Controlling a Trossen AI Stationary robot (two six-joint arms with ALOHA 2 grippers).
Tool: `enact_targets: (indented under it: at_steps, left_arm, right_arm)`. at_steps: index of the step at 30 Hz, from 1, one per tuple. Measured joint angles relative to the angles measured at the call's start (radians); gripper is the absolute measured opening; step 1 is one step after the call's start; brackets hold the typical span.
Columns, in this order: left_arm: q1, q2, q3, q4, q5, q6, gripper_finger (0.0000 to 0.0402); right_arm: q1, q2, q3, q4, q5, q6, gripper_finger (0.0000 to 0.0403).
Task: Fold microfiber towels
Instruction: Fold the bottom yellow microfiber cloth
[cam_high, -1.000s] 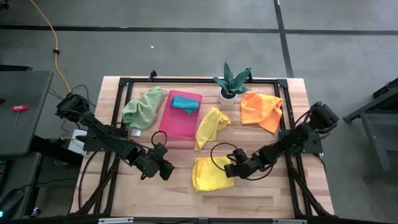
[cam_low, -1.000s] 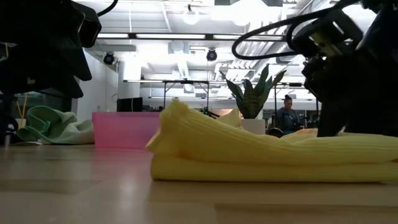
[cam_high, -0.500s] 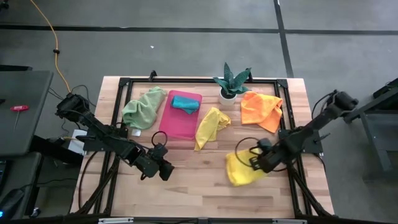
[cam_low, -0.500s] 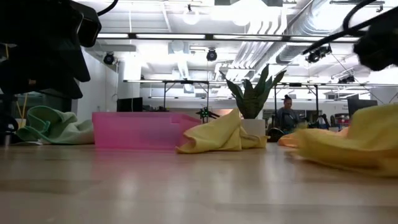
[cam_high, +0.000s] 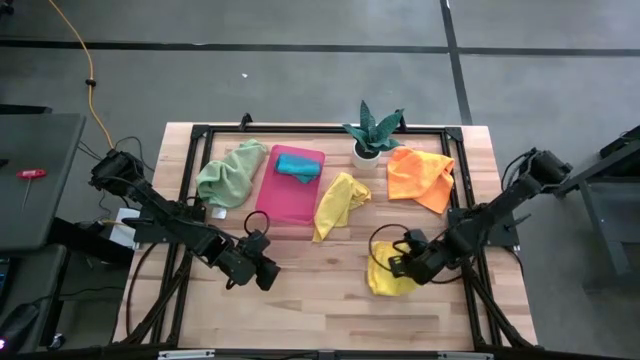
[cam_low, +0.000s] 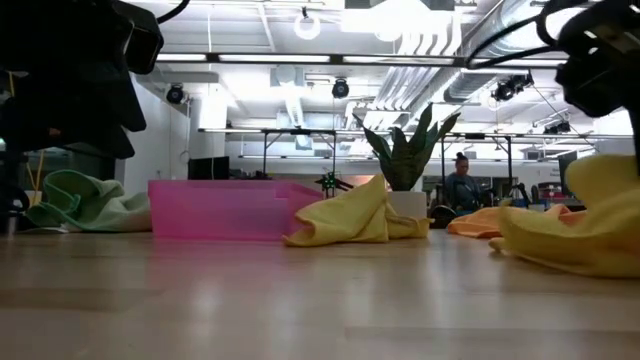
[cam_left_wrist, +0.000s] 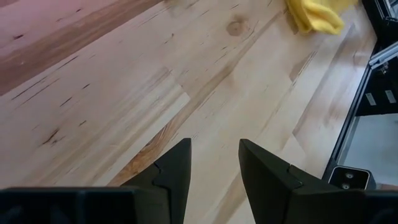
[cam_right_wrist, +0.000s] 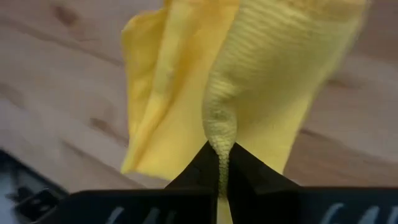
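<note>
yellow towel (cam_high: 385, 277) dragged right, bunched, right end effector (cam_high: 400, 268) pinching it

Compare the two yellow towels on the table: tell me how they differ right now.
The near yellow towel is pinched in the shut right gripper; the far yellow towel lies free. The near one is bunched by the table's front right; the far one lies long and loose beside the pink tray. The far one is crumpled, unfolded; the near one is partly folded.

No legible text anywhere.
</note>
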Motion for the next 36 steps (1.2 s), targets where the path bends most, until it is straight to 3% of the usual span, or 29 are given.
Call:
enact_targets:
  at_steps: [13, 22, 29, 36]
  left_arm:
    - [0.000, 0.000, 0.000, 0.011, -0.023, -0.020, 0.0124]
    - [0.049, 0.076, 0.001, 0.233, -0.022, 0.040, 0.0124]
    - [0.103, 0.222, 0.073, 0.365, 0.095, 0.109, 0.0124]
    - [0.149, 0.412, 0.257, 0.380, 0.163, 0.264, 0.0122]
  right_arm:
    - [0.000, 0.144, 0.000, 0.286, 0.074, 0.043, 0.0000]
    - [-0.022, 0.058, 0.002, 0.027, -0.145, -0.122, 0.0000]
    - [-0.125, 0.016, 0.079, -0.284, -0.172, -0.344, 0.0000]
    - [-0.239, 0.022, 0.108, -0.236, -0.171, -0.499, 0.0000]
